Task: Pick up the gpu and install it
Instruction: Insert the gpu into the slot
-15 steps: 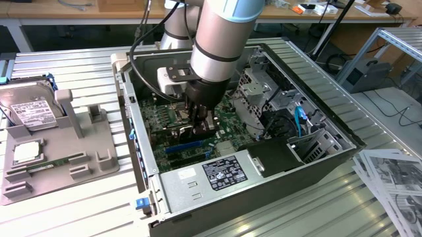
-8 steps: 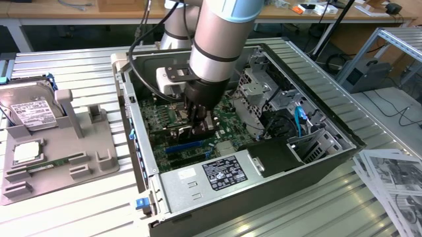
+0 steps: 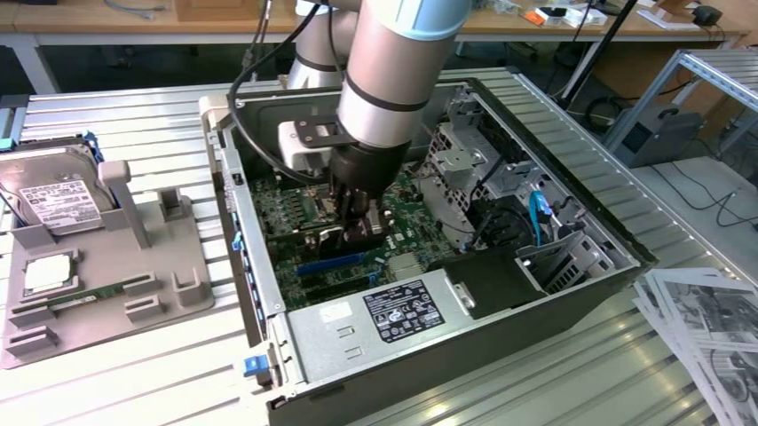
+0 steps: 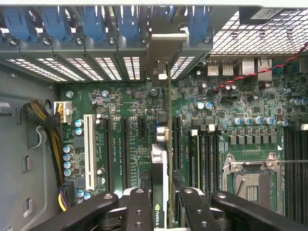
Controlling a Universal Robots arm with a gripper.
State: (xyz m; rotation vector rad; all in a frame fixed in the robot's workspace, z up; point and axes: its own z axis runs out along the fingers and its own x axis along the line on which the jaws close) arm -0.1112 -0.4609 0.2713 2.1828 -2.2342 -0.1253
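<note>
Gripping the gpu (image 4: 160, 161) upright and edge-on with the hand (image 4: 161, 211), fingers (image 4: 139, 211) closed partway onto its two faces. Held low inside the open case (image 3: 521, 133), just above the motherboard (image 4: 125, 120) and in line with the black expansion slots (image 4: 124, 149); cannot tell whether touching one. Silver bracket (image 4: 161, 53) reaching the rear wall, in the gap between the perforated slot covers (image 4: 96, 67) under the row of blue latches (image 4: 91, 21). Narrow room on both flanks: white slot (image 4: 88, 149) and small capacitors to one side, more dark slots (image 4: 207, 159) and the CPU socket (image 4: 250, 178) to the other. Yellow-and-black cable bundle (image 4: 48, 125) hugging the case wall, well apart from the card. Red-and-black wire (image 4: 260, 72) draped near the rear ports.

Seen from outside, arm (image 3: 391, 71) plunged into the case between the wall on the exterior view's left and the drive cage (image 3: 456, 169) on the exterior view's right, with the labelled power supply (image 3: 397, 311) closing the near end. Blue cable (image 3: 539, 217) just beside the cage. On the bench (image 3: 130, 111) at the exterior view's left, a grey holder (image 3: 154, 266) with a hard drive (image 3: 53, 200) and a memory stick (image 3: 71, 302); printed sheets (image 3: 705, 328) at the exterior view's right
</note>
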